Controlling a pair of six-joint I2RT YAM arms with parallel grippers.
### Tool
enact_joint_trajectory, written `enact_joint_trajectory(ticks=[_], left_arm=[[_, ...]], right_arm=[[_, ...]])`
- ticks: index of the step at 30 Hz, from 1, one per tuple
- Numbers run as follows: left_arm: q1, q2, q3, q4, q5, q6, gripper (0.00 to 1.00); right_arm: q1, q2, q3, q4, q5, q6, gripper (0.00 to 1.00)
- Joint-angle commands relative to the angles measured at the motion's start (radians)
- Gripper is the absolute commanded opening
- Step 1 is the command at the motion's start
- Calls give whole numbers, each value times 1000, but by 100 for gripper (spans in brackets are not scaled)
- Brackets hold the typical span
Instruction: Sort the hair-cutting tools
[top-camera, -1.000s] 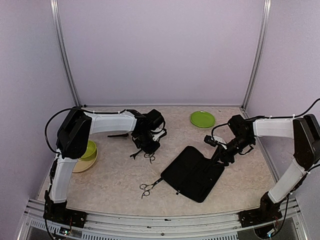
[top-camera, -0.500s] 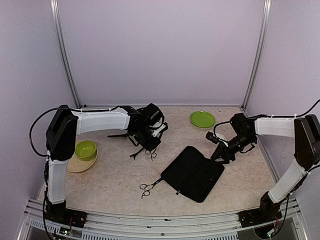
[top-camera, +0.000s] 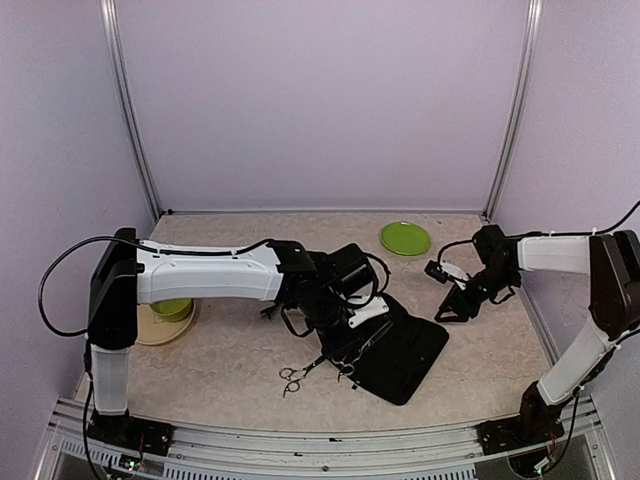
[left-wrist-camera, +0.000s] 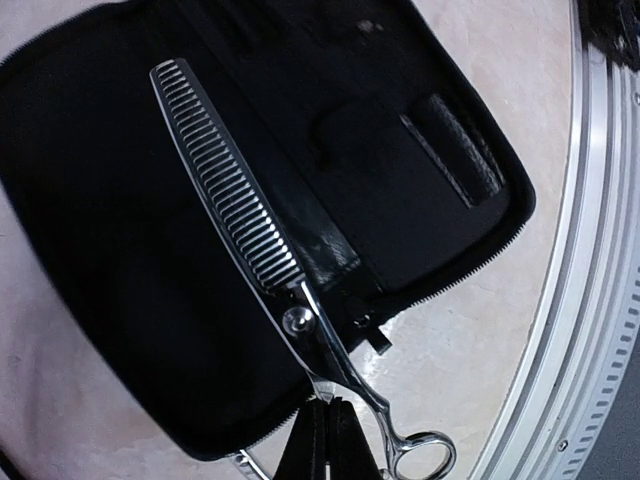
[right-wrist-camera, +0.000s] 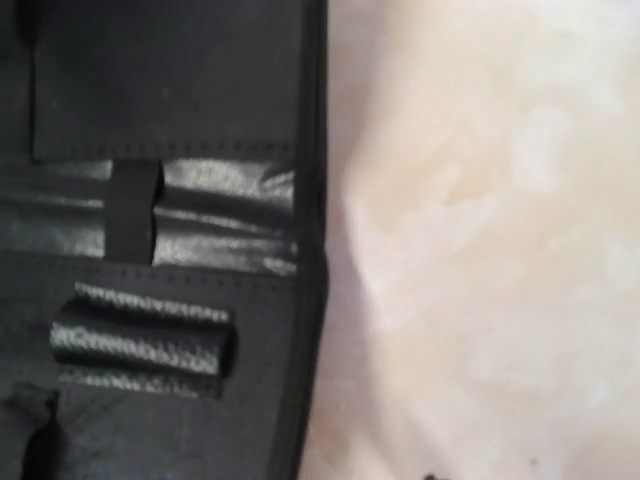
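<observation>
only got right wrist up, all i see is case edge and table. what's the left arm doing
Observer: The left end effector is shut on thinning scissors, holding them over the open case.
Operator: any other tools loose
Observer: Yes, a second pair of scissors lies on the table by the case's left corner.
Operator: anything behind the case
Observer: A green plate near the back wall, with nothing on it that I can see.
</observation>
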Motion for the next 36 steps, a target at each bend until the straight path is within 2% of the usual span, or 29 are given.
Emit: enact_joint_trajectory(ticks=[1,12,30,36], left_arm=[[-7,66,24,-92,20,1,0],[-16,111,-5,-157,-61,-34,0],[33,262,132,-188,-11,-16,0],[41,268,150,-202,-3,-34,0]], right_arm=[[22,8,-25,-6,-6,-8,43],[100,39,-40,-33,-27,-40,43],[138,62,-36,-58,-72,-61,43],[138,41,-24,-66,-99,-60,43]])
